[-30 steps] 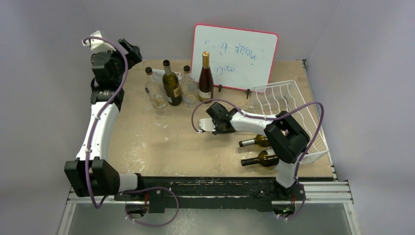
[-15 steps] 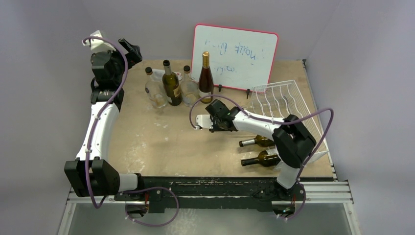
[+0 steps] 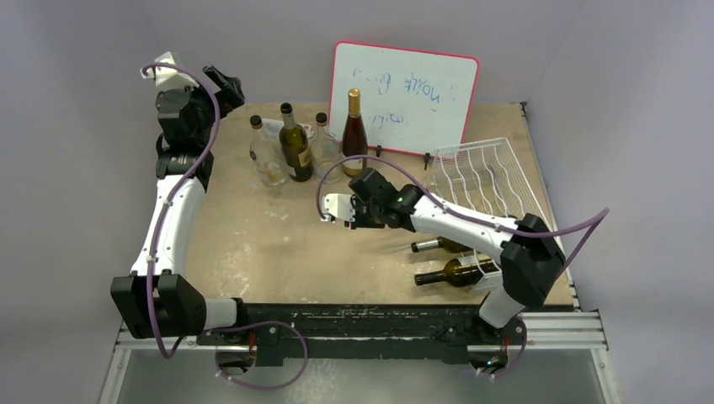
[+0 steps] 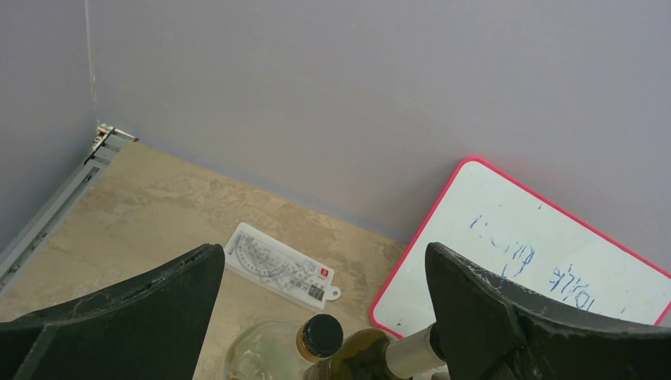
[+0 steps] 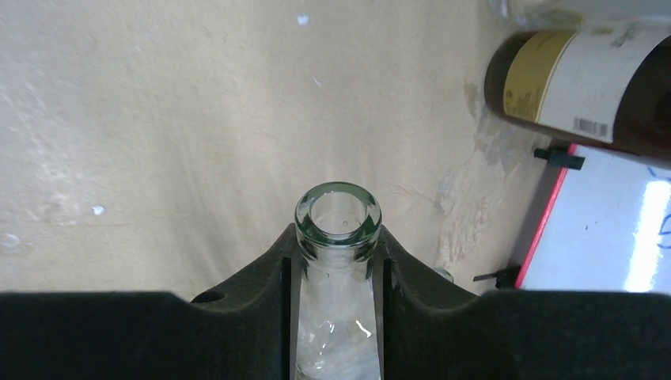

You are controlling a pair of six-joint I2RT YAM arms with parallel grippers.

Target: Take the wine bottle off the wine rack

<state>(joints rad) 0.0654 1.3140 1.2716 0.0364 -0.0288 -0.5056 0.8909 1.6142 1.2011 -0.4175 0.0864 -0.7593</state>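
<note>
My right gripper (image 5: 339, 247) is shut on the neck of a clear glass wine bottle (image 5: 339, 212), whose open mouth pokes out past the fingers. In the top view this gripper (image 3: 358, 209) is over the table's middle, left of the white wire wine rack (image 3: 498, 187), and the arm hides the bottle. Two dark bottles (image 3: 441, 244) (image 3: 451, 272) lie on their sides at the rack's near end, necks pointing left. My left gripper (image 4: 324, 273) is open and empty, high at the back left (image 3: 221, 86).
Several bottles (image 3: 295, 145) stand in a group at the back, below my left gripper; a brown one (image 5: 585, 85) is near my right gripper. A red-framed whiteboard (image 3: 406, 94) leans on the back wall. A clear protractor pack (image 4: 281, 265) lies behind the bottles.
My right arm has stretched left, away from the rack, carrying the clear bottle toward the table's middle. The left arm has not moved.
</note>
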